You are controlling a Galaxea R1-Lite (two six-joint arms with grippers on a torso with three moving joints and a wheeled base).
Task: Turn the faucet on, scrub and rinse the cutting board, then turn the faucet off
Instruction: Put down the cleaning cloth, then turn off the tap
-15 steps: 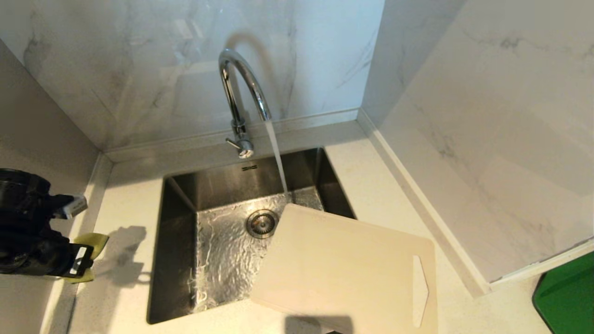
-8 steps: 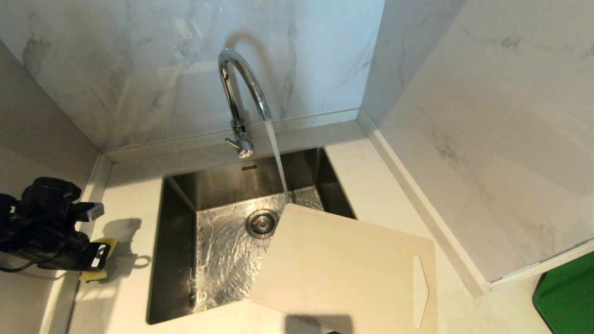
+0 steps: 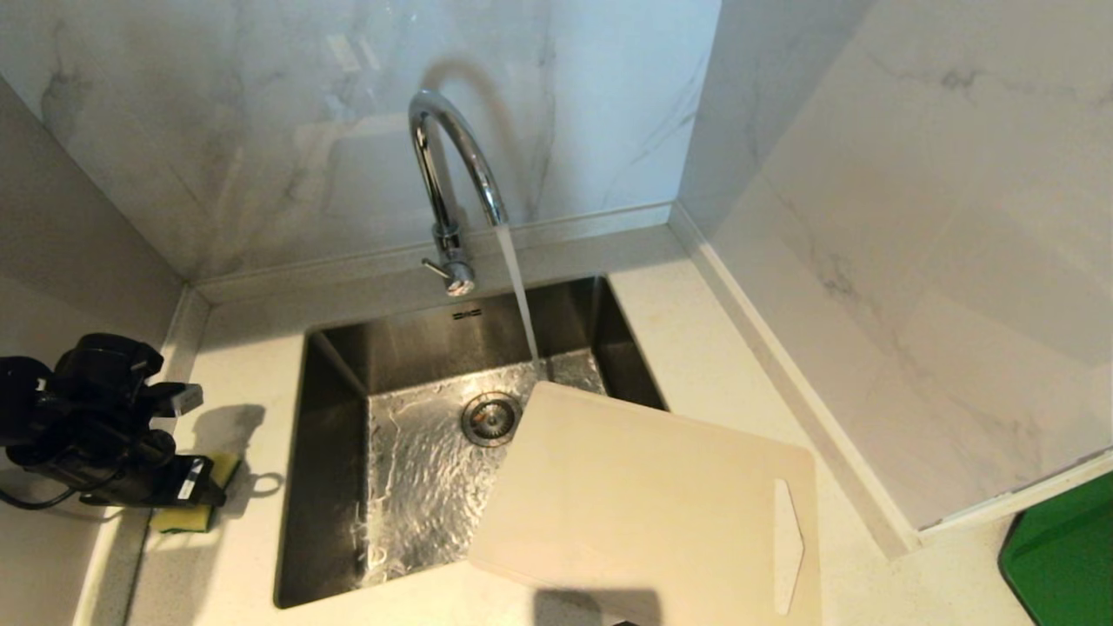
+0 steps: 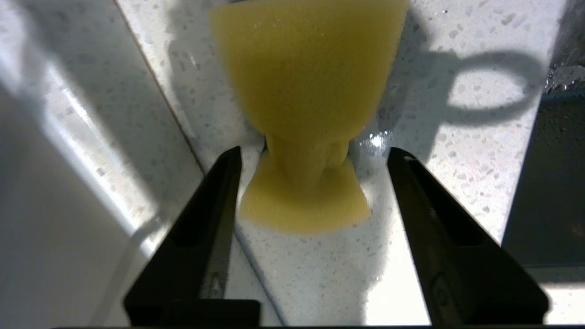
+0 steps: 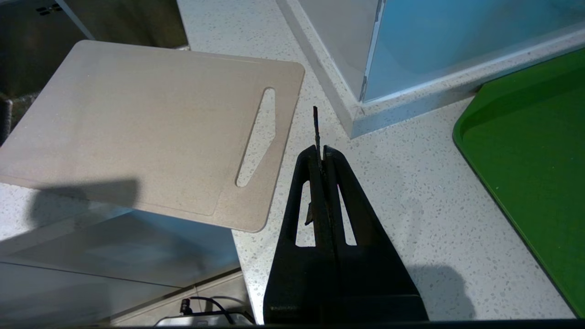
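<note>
The chrome faucet [image 3: 452, 174] stands behind the sink, and water runs from its spout into the basin. The cream cutting board [image 3: 643, 504] lies flat with one corner over the sink's front right part and its handle slot over the counter; it also shows as the board [image 5: 151, 128] in the right wrist view. My left gripper [image 3: 198, 443] is low over the counter left of the sink, open. A yellow sponge [image 4: 306, 91] with a pinched waist lies on the counter between its fingers, touched by neither. My right gripper [image 5: 322, 151] is shut and empty beside the board's slot end.
The steel sink [image 3: 326, 461] is wet, with a round drain [image 3: 489, 419]. Marble walls close in the back and right sides. A green mat [image 3: 1061, 548] lies at the far right, past a wall corner [image 5: 356, 119].
My left gripper came down to the counter beside the sink with the sponge in it. It then opened and let go of the sponge. The right arm has not moved.
</note>
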